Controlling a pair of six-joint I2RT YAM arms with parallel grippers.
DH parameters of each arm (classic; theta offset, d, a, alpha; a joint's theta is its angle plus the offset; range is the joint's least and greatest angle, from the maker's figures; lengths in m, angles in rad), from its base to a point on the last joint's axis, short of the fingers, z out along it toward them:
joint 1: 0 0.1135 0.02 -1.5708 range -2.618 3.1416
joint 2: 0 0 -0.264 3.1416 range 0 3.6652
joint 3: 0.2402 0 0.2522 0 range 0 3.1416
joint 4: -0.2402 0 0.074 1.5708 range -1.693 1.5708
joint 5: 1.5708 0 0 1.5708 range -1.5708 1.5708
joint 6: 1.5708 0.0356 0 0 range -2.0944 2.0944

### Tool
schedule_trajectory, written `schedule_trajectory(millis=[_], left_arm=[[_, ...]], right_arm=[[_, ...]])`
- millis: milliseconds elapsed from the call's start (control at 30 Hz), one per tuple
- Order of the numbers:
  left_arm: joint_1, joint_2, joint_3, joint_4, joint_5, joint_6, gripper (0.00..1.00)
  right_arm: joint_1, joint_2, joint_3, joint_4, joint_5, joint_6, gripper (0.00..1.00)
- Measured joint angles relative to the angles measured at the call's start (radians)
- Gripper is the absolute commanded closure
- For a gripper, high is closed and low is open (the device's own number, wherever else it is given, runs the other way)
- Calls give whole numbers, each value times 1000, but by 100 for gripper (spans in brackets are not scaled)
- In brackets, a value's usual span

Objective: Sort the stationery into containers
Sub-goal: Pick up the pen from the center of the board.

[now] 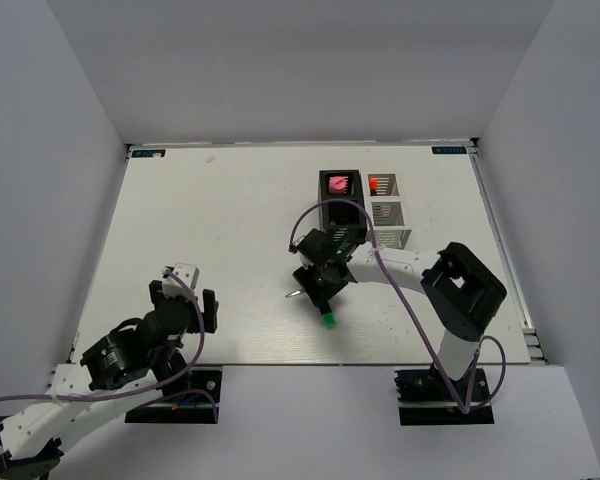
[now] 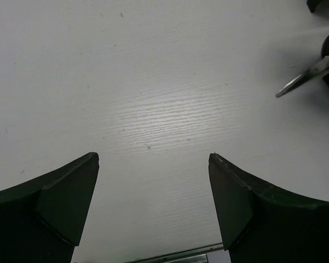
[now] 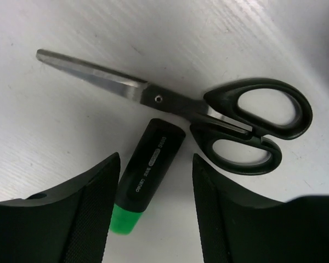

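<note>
The right end effector (image 3: 156, 156) is hanging with its fingers apart around the green highlighter (image 3: 149, 167), which is lying on the worktop (image 3: 71, 126) beside the scissors (image 3: 170, 103). The left end effector (image 2: 153, 157) is spreading wide, holding nothing.

Even, bright light falls from above. Soft glare whitens the table (image 2: 164, 109) centre; shadows under the scissors (image 3: 170, 104) are faint.
</note>
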Motion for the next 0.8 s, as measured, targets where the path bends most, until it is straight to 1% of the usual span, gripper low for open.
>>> schedule_trajectory(millis=[67, 167, 200, 267, 300, 367, 500, 567, 700, 800], left_arm=[[0, -29, 0, -1, -2, 1, 8], [0, -47, 0, 0, -4, 5, 8], [0, -47, 0, 0, -4, 7, 8], [0, -47, 0, 0, -4, 9, 8], [0, -47, 0, 0, -3, 10, 8], [0, -45, 0, 0, -3, 13, 8], [3, -31, -1, 0, 6, 17, 8], [8, -24, -2, 0, 11, 19, 8], [14, -20, -3, 2, 17, 23, 8], [15, -20, -5, 7, 23, 27, 8]], right_arm=[[0, 4, 1, 7, 10, 16, 42], [4, 13, 8, 8, 24, 31, 51], [4, 17, 11, 9, 29, 33, 64], [4, 20, 13, 18, 32, 37, 76], [4, 20, 13, 21, 29, 36, 90], [5, 20, 10, 26, 24, 36, 100], [13, 24, 14, 23, 26, 13, 100], [13, 23, 15, 22, 0, -10, 100], [17, 5, 16, -33, -158, -90, 100], [22, -76, 37, -93, -231, -154, 100]])
